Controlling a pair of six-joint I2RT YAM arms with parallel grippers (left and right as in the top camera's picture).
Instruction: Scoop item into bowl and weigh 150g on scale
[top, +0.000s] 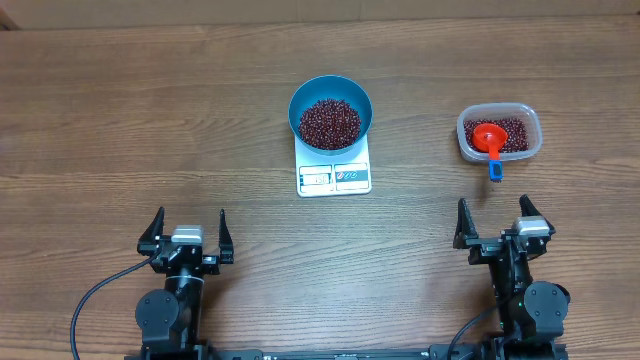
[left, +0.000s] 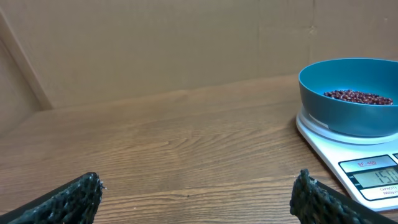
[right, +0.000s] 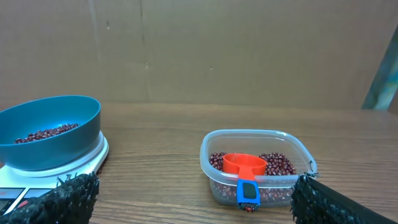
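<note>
Wood-grain counter (top: 120, 120) from edge to edge, brown and matte, and on it the count runs: one bowl (left: 339, 115), one scale (top: 334, 178), one tub (right: 208, 155), one scoop (top: 489, 137), and beans (top: 330, 122) in two heaps. The bowl is round, deep and smooth blue, and it sits squarely on the scale, a white square slab with a display window and a label panel side by side along its front edge. Inside the bowl lies one loose heap of tiny, glossy, dark red-brown beans, covering the bottom and well below the rim. Over to the right, well apart from the scale, stands the clear plastic tub, rectangular with rounded corners, holding the other heap. The scoop rests in that tub, its orange-red cup down among the beans and its blue handle end poking over the near rim. Two arms at the near edge: the left pincer (top: 191, 222) has its jaws spread wide and nothing between them, and the right pincer (top: 493, 215) is just the same, spread wide and empty. Each has two dark fingers (left: 68, 199) with a knobbly, pebbled surface, and neither pincer touches anything on the counter
</note>
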